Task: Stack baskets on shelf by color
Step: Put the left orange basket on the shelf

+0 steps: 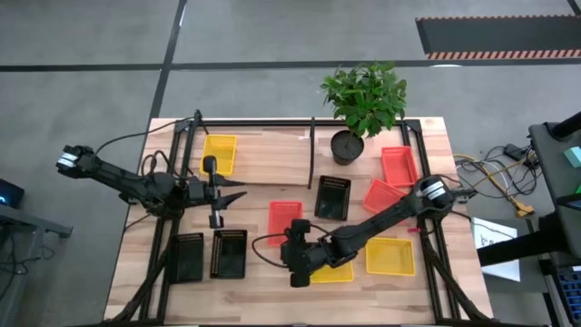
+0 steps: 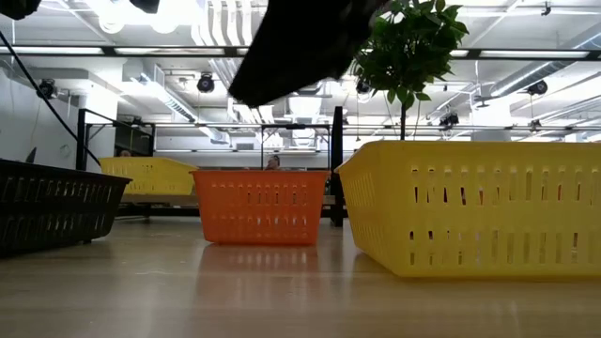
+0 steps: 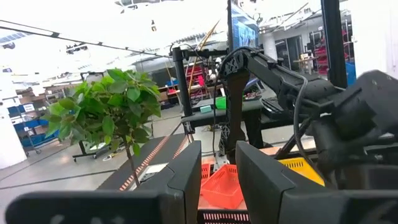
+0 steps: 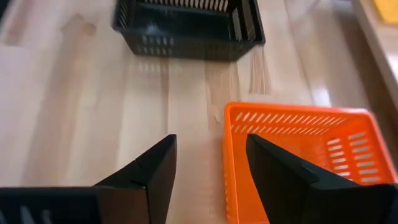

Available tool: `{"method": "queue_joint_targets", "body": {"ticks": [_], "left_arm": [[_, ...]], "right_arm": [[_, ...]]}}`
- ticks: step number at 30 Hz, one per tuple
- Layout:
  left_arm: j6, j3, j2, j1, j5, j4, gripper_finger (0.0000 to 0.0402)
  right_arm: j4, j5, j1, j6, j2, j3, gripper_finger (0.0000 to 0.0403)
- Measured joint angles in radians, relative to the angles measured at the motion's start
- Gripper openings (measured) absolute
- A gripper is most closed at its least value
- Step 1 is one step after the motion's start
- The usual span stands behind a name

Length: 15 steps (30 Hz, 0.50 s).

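Note:
My right gripper [image 4: 211, 174] is open, low over the tabletop at the near end of a red-orange basket [image 1: 286, 216]. In the right wrist view, one finger [image 4: 280, 177] stands over the inside of that basket [image 4: 298, 155] and the other [image 4: 149, 177] outside its wall. I see no touch. My left gripper [image 1: 234, 195] is open and empty, raised at the table's left, pointing right. A yellow basket [image 1: 219, 153] lies on the pale shelf board [image 1: 272, 154]. Two black baskets [image 1: 209, 255] rest at the near left, and one of them shows in the right wrist view [image 4: 186, 25].
A potted plant [image 1: 361, 104] stands at the far middle. A black basket [image 1: 333, 197], two red-orange baskets [image 1: 392, 180] and two yellow baskets [image 1: 390, 255] lie on the right half. Thin black shelf rods [image 1: 312, 150] cross the table. Cables lie beyond the right edge.

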Motion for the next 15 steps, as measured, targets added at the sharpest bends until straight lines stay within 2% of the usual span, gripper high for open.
{"method": "queue_joint_targets", "body": {"ticks": [10,15], "left_arm": [[0.000,-0.005,0.001,0.000,0.000,0.000,0.0084],[0.001,-0.011,0.000,0.000,0.000,0.000,0.0084]], "right_arm": [[-0.007,-0.010,-0.023,0.035,0.096,0.000,0.0184],[-0.003,-0.026,-0.027,0.003,0.097,0.000,0.0139]]}}
